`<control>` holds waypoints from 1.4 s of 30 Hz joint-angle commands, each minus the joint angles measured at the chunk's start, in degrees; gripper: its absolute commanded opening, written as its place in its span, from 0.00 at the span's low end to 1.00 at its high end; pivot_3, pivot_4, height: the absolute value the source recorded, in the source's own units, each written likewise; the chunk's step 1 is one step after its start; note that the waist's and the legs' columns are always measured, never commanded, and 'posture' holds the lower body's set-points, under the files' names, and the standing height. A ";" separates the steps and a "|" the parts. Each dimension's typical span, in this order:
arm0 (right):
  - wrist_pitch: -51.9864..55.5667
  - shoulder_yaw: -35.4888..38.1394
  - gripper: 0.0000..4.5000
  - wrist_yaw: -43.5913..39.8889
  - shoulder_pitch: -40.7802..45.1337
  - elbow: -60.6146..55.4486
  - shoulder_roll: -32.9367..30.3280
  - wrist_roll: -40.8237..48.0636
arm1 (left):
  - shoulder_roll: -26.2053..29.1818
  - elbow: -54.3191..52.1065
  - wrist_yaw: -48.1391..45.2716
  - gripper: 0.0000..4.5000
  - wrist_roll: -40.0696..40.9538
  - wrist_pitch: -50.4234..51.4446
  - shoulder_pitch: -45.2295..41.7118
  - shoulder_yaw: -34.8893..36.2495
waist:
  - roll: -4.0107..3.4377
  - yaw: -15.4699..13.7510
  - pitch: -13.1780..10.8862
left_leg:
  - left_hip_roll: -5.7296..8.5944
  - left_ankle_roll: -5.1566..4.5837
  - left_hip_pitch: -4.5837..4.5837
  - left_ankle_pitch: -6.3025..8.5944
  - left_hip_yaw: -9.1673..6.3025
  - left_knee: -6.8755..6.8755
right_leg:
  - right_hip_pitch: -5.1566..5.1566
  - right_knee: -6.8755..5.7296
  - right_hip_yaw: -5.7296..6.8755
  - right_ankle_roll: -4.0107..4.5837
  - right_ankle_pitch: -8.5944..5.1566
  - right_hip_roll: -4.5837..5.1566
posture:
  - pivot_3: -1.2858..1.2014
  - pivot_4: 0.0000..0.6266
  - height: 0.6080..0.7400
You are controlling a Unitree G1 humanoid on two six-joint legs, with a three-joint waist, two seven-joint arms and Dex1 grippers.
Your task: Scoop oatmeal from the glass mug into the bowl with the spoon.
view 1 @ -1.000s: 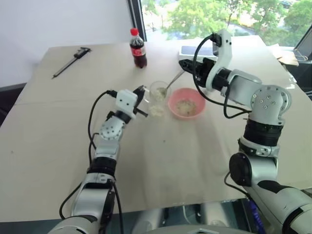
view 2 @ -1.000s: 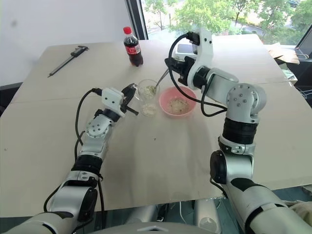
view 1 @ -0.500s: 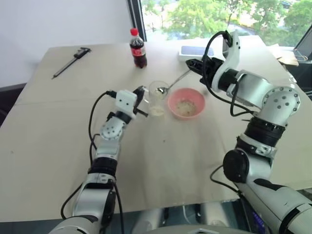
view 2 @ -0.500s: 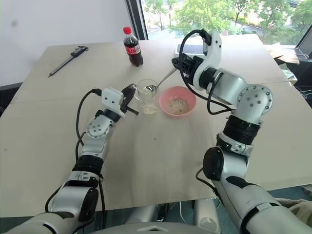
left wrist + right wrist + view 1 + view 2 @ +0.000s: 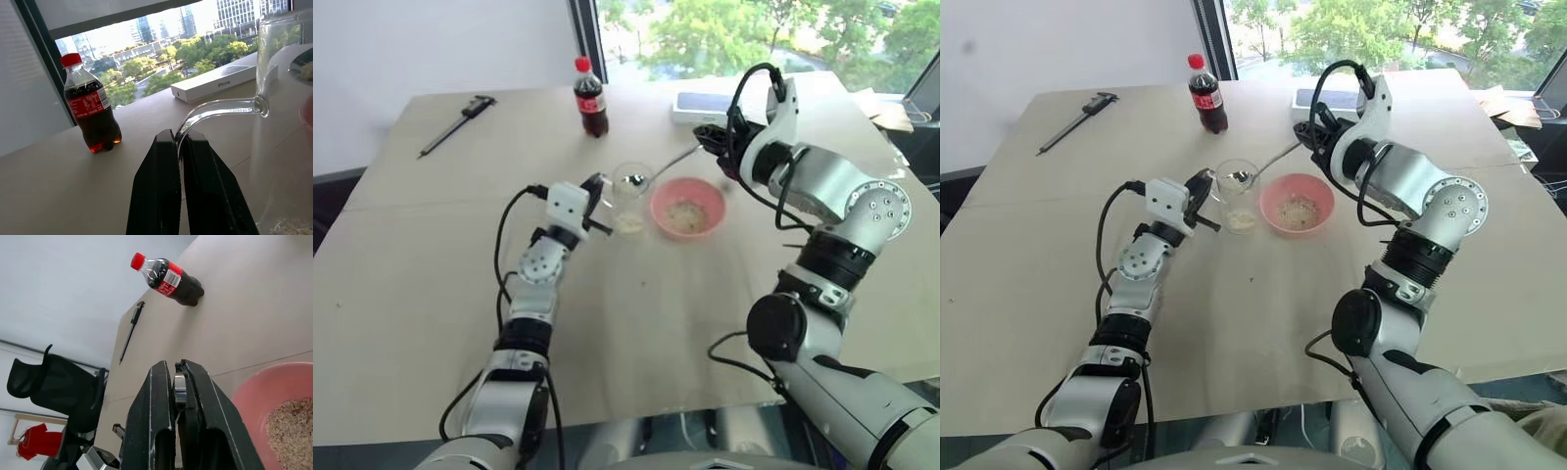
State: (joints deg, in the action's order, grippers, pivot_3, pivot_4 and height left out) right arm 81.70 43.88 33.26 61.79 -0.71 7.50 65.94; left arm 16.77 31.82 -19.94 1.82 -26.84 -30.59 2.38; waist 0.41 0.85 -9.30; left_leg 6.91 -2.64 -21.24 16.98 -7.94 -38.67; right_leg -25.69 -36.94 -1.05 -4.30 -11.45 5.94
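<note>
Left fingers (image 5: 178,147) pinch the mug (image 5: 629,196) handle; right fingers (image 5: 175,382) clamp the spoon (image 5: 1268,164), whose tilting could spill oatmeal short of the bowl (image 5: 688,207).

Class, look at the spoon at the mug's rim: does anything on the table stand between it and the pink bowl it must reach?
Nothing visible does. The spoon, held by the right gripper, has its small bowl at the rim of the glass mug. The bowl stands right beside the mug, apart from it, on the robot's right. The cola bottle stands farther back.
</note>
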 commanded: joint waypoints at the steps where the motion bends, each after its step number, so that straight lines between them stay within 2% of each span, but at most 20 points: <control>1: -2.86 0.38 0.00 5.13 1.23 0.25 -0.07 6.98 | -0.19 0.52 0.55 0.01 -1.27 -0.72 1.42 -0.65 | 0.00 0.03 0.00 | 0.00 0.00 0.00 0.00 0.01 0.00 | 0.00 0.00 -0.01 0.00 0.00 0.00 | 0.52 0.24 1.00; 6: -8.60 -1.61 0.00 14.01 0.03 1.54 0.08 16.68 | -0.07 0.21 1.51 0.01 -1.32 -1.08 2.25 -0.50 | -0.02 0.17 0.01 | 0.00 0.00 0.01 0.00 0.02 0.00 | 0.00 -0.01 -0.02 0.00 0.00 -0.01 | 0.52 0.24 1.00; 11: -14.24 -6.12 0.00 19.24 -1.61 2.36 -2.16 24.60 | 0.03 0.21 2.00 0.01 -1.31 -1.29 2.58 -0.49 | -0.05 0.29 0.03 | -0.01 -0.01 0.03 0.00 0.04 0.00 | 0.00 -0.03 -0.05 0.00 0.00 -0.02 | 0.52 0.24 1.00; 20: -23.19 -14.81 0.00 22.77 -5.61 1.37 -8.53 37.01 | 0.13 0.24 2.66 0.01 -1.05 -1.05 2.85 -0.31 | -0.05 0.40 0.06 | -0.01 -0.01 0.04 0.00 0.07 0.00 | 0.00 -0.04 -0.08 0.00 0.00 -0.02 | 0.52 0.24 1.00; 26: -28.62 -18.27 0.00 22.26 -7.36 1.13 -13.97 42.07 | 0.60 0.26 3.13 0.01 -0.78 -0.76 3.20 0.57 | -0.06 0.39 0.06 | -0.01 -0.02 0.04 -0.01 0.08 0.00 | 0.00 -0.05 -0.08 -0.01 0.00 -0.03 | 0.52 0.24 1.00; 32: -32.01 -19.74 0.00 20.55 -7.02 4.37 -20.03 42.80 | 2.20 -1.24 3.78 0.01 0.59 0.37 4.79 2.97 | -0.06 0.84 0.06 | -0.05 -0.03 0.06 0.00 0.13 0.01 | 0.00 -0.04 -0.13 -0.01 0.00 -0.05 | 0.52 0.24 1.00; 36: -32.27 -20.53 0.00 16.97 -6.91 8.32 -23.43 40.30 | 3.06 -2.73 4.25 0.01 1.34 1.46 5.59 3.97 | -0.06 1.56 0.06 | -0.07 -0.03 0.09 0.00 0.20 0.01 | 0.00 -0.04 -0.20 -0.01 0.01 -0.07 | 0.52 0.24 1.00; 40: -29.54 -23.87 0.00 7.83 -5.95 12.48 -28.59 31.27 | 3.49 -4.09 4.93 0.01 1.64 2.45 6.33 4.32 | -0.06 1.60 0.06 | -0.12 -0.04 0.14 0.00 0.30 0.02 | 0.00 -0.05 -0.31 0.00 0.04 -0.12 | 0.52 0.24 1.00; 42: -28.08 -26.66 0.00 0.31 -11.07 7.25 -30.65 25.27 | 3.60 -5.07 5.24 0.01 1.73 2.99 6.75 4.54 | -0.04 1.44 0.07 | -0.13 -0.04 0.14 0.01 0.32 0.03 | 0.00 -0.05 -0.33 0.00 0.04 -0.12 | 0.52 0.24 1.00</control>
State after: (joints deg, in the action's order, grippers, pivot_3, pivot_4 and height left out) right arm 52.59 18.27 38.32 51.51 9.96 -22.52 93.82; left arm 18.94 27.14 -15.62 4.05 -25.13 -24.92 5.34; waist 0.37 2.29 -9.23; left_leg 6.76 -2.69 -21.12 16.99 -7.67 -38.61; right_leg -25.69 -36.93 -1.31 -4.29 -11.41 5.82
